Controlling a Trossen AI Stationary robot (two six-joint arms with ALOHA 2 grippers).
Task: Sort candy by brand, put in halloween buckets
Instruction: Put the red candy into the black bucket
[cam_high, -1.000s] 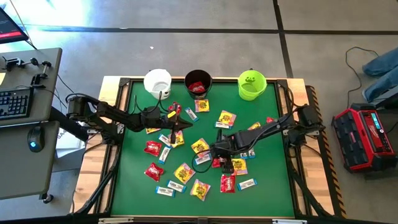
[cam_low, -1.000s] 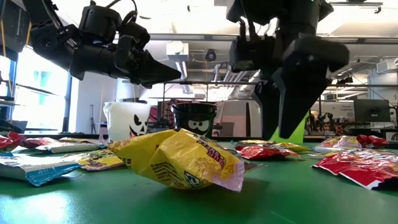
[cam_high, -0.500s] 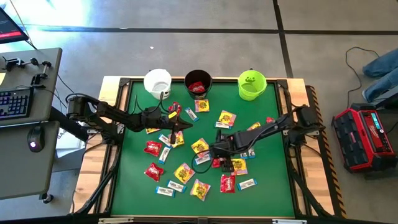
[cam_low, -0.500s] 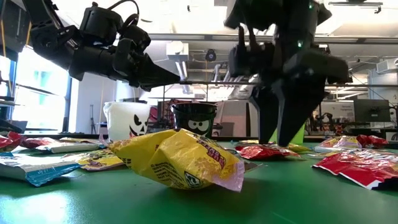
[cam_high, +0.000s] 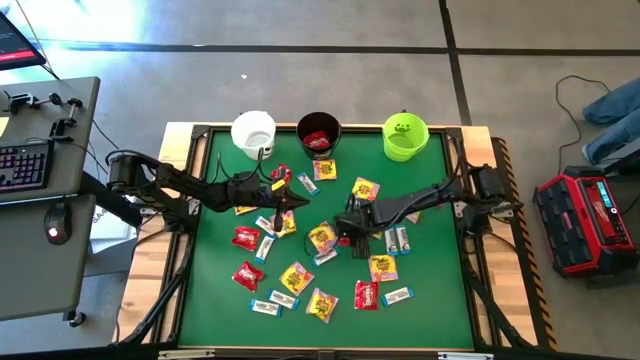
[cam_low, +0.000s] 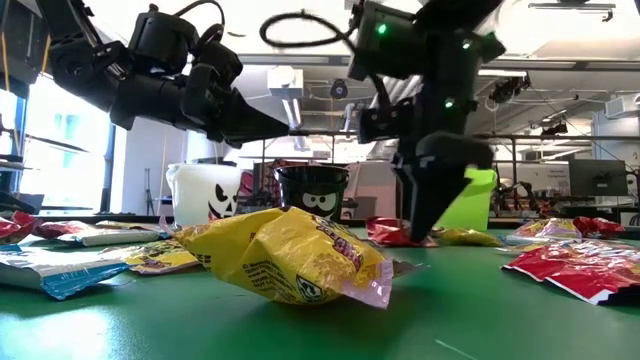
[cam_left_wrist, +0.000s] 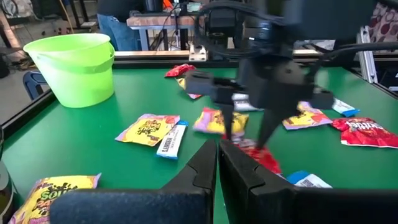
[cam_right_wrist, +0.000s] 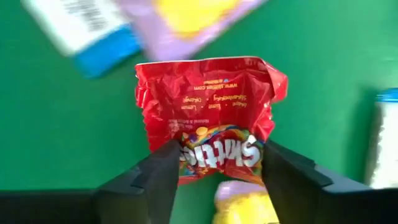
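High view: three buckets line the far edge of the green table (cam_high: 440, 300). The white bucket (cam_high: 253, 131) looks empty, the black bucket (cam_high: 319, 133) holds red candy, and the lime green bucket (cam_high: 405, 137) shows only its own floor. Loose candy lies scattered across the middle: red, yellow-and-pink and white-and-blue packets. The left claw (cam_high: 300, 203) hangs clenched and empty above packets near the centre. The right claw (cam_high: 346, 232) is now nearer the table's centre than a second ago, and the red packet that lay under it is gone from that spot.

Low view: a crumpled yellow packet (cam_low: 285, 255) fills the foreground, partly hiding the black bucket's base. The right claw hangs behind it, pinching a red packet (cam_low: 388, 232) that has come off the table.

Left wrist view: the right claw grips the red packet above the table, the lime green bucket standing well apart.

Right wrist view: the fingers (cam_right_wrist: 155, 177) flank the red Skittles packet, grasping its lower edge.
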